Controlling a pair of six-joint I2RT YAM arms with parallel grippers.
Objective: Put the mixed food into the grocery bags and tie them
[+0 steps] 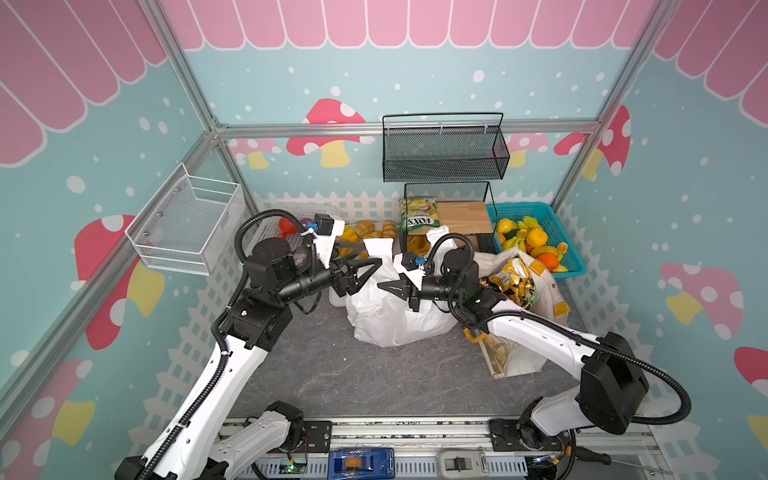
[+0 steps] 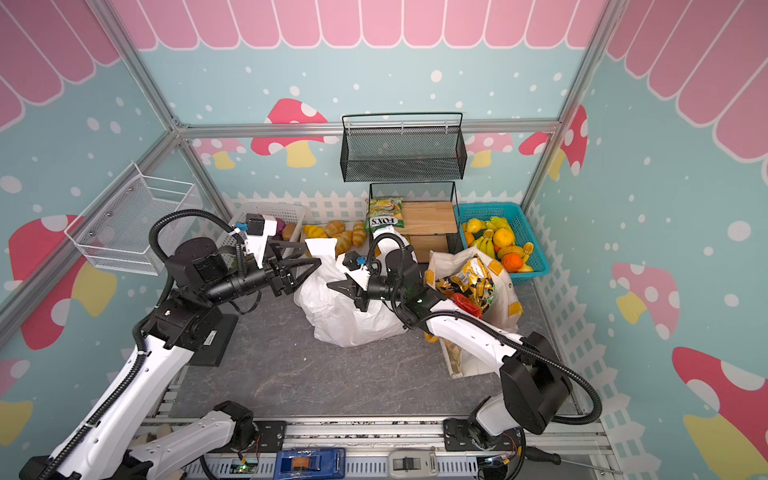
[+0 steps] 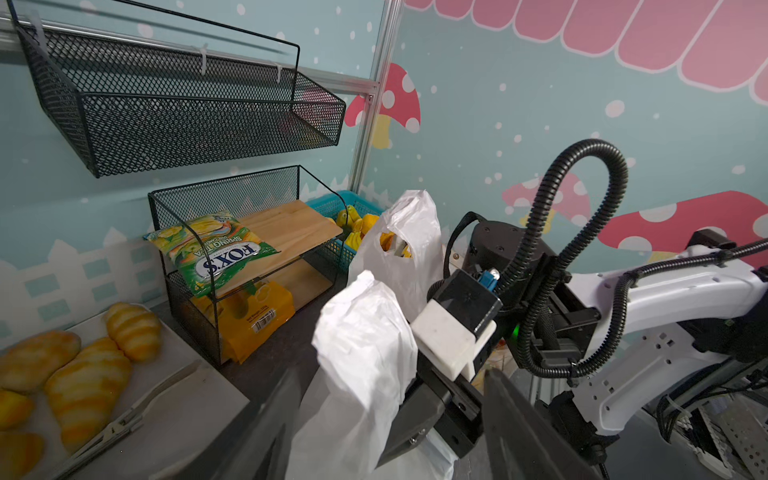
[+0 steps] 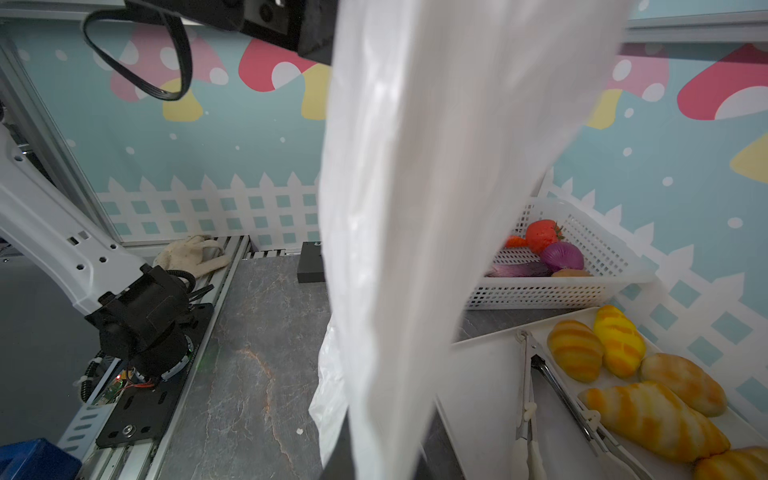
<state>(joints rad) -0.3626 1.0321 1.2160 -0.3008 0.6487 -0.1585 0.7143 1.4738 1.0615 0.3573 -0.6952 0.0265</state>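
The gray table point(image 1: 332, 374) carries two bags side by side. The stiff off-white tote point(image 1: 546, 286) stands on the right, partly under the right arm. Its mouth is open, with black-and-yellow snack packets point(image 1: 513, 280) and a red packet point(image 2: 467, 303) showing in it. Just beside it, in the middle, sits the slumped white plastic bag point(image 1: 386, 320) with both handles standing up. The white basket point(image 4: 540, 293) sits at the back left, well apart from the tote. The right gripper point(image 1: 384, 286) is clamped low on one handle point(image 3: 361, 340) of the plastic bag, and the plastic rises from its closed jaws. The left gripper point(image 1: 372, 255) is released, fingers spread with that same handle between them. Whether they touch it I cannot tell. A purple onion point(image 4: 562, 256) lies in the basket among other toy vegetables.
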